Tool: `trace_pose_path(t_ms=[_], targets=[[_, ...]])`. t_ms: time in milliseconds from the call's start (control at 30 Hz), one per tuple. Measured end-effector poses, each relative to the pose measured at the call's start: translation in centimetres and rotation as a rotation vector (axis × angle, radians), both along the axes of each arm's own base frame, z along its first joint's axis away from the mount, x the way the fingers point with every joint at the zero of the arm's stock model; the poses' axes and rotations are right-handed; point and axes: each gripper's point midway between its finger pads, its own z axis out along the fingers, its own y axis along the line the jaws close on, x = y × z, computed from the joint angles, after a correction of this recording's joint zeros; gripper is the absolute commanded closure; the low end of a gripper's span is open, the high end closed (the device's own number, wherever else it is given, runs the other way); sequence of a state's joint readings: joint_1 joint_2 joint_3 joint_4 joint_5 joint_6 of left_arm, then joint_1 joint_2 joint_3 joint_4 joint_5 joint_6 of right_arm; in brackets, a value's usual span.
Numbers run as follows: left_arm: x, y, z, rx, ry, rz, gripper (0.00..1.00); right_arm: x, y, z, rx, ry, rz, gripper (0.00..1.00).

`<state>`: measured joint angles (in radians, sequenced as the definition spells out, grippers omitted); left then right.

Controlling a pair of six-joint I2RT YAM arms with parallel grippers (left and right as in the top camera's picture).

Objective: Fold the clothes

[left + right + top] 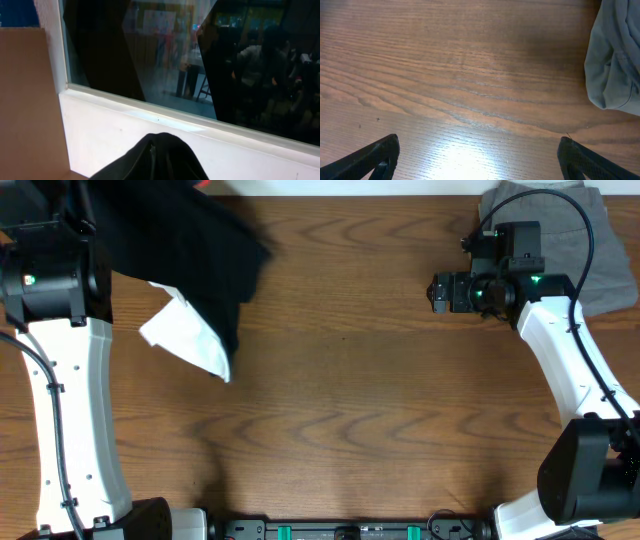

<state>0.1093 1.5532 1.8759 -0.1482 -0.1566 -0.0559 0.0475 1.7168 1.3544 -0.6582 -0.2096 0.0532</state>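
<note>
The clothes show as a black garment (205,255) hanging lifted over the table's back left corner, with a white piece of cloth (185,338) sticking out under its lower edge. In the left wrist view my left gripper's black fingers show at the bottom centre, shut on the garment. My left arm (45,280) stands at the left edge. My right gripper (437,292) (482,160) is wide open well above bare wood at the back right, holding nothing.
Grey-khaki shorts (590,250) (615,55) lie crumpled at the back right corner, just behind my right wrist. A window and white sill (150,117) fill the left wrist view. The wooden table (350,400) spans the middle.
</note>
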Motion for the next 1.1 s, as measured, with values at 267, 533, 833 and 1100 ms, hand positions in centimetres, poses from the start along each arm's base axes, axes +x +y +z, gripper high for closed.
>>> trace_pose_path(t_ms=[267,533,833,1100], targets=[[-0.6,1.6,0.0,-0.008,-0.001,0.098,0.94,-0.3,0.0,-0.2,-0.001,0.012,0.000,0.01],[-2.0,4.8,-0.3,-0.018,0.006,0.249,0.83,-0.3,0.0,-0.2,-0.001,0.012,0.000,0.01],[-4.5,4.4,0.3,-0.017,0.057,0.241,0.94,-0.3,0.0,-0.2,-0.001,0.012,0.000,0.01],[-3.5,2.4,-3.5,-0.034,0.218,0.109,0.94,-0.3,0.0,-0.2,-0.001,0.017,0.000,0.01]])
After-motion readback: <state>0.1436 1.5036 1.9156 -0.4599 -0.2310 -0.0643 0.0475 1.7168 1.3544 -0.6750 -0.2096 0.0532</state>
